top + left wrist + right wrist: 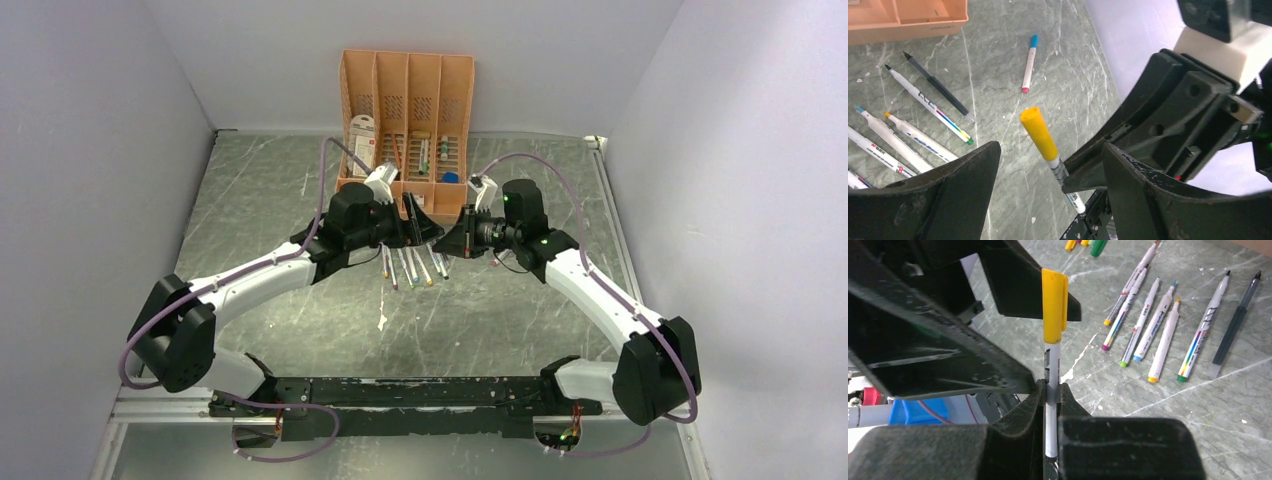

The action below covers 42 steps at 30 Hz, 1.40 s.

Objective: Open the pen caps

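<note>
My right gripper [1050,390] is shut on the pale barrel of a pen [1052,370] and holds it up above the table. The yellow pen cap [1054,305] still sits on the pen's end. In the left wrist view that yellow cap [1039,134] stands between my left gripper's [1050,150] spread fingers, with a gap on each side, so the left gripper is open. In the top view the two grippers [415,228] [452,240] meet in front of the organiser. Several uncapped pens [1148,325] lie on the table. Loose caps [1096,246] show at the right wrist view's top edge.
The peach-orange organiser [405,110] stands at the back, just behind the grippers. A pen with a blue cap [1028,62] lies alone near it. A dark pen [1235,325] lies beside the row of pens. Grey walls close in the table on both sides.
</note>
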Available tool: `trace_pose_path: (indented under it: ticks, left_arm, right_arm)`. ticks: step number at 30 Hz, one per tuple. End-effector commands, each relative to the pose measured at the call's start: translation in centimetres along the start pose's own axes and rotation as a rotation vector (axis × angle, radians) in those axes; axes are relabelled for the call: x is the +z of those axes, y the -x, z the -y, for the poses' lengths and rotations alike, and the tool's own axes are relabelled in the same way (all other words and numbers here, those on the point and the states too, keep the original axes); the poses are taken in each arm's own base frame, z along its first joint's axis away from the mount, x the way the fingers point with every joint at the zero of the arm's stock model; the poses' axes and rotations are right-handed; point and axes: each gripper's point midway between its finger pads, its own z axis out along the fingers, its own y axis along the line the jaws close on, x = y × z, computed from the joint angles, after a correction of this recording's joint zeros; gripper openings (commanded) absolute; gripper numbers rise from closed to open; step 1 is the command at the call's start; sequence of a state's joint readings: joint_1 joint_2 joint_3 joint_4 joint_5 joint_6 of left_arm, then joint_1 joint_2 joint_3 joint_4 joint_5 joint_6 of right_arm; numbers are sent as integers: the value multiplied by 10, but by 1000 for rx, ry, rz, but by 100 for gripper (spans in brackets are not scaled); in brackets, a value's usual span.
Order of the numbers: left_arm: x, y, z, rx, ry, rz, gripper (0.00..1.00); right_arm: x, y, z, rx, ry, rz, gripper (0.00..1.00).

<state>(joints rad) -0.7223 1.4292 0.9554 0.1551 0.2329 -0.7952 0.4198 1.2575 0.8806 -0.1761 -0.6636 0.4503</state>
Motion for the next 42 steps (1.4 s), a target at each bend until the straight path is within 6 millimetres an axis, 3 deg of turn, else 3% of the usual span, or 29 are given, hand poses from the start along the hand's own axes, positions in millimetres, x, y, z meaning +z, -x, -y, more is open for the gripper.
trace_pose_path:
  ticks: [1, 8, 17, 20, 22, 24, 26, 30, 35, 42]
  left_arm:
    - [6, 4, -1, -9, -17, 26, 83]
    - [11, 5, -7, -22, 3, 41, 71]
    - [13, 7, -10, -33, 21, 50, 45]
    - [13, 6, -12, -38, 31, 47, 19]
    - [14, 5, -12, -41, 32, 41, 8]
    - [14, 5, -12, -45, 28, 41, 7]
    - [13, 5, -11, -47, 23, 41, 7]
    - [12, 5, -8, -51, 14, 41, 7]
    - [11, 6, -4, -55, 1, 41, 7]
    - [12, 5, 1, -70, -27, 36, 7]
  right_arm:
    - [-6, 4, -13, -10, 50, 21, 0]
    - [-6, -3, -18, -6, 60, 8, 0]
    - [-4, -10, -19, -5, 61, -13, 0]
    - [-3, -13, -19, -4, 60, -20, 0]
    - [-2, -13, -19, -4, 60, -20, 0]
    - [-2, -13, -19, -3, 61, -20, 0]
    - [-1, -13, -18, 1, 57, -21, 15]
    - [2, -14, -15, 4, 49, -19, 31]
    - [6, -14, -11, 11, 48, -18, 38]
    - [19, -20, -12, 13, 61, -38, 39]
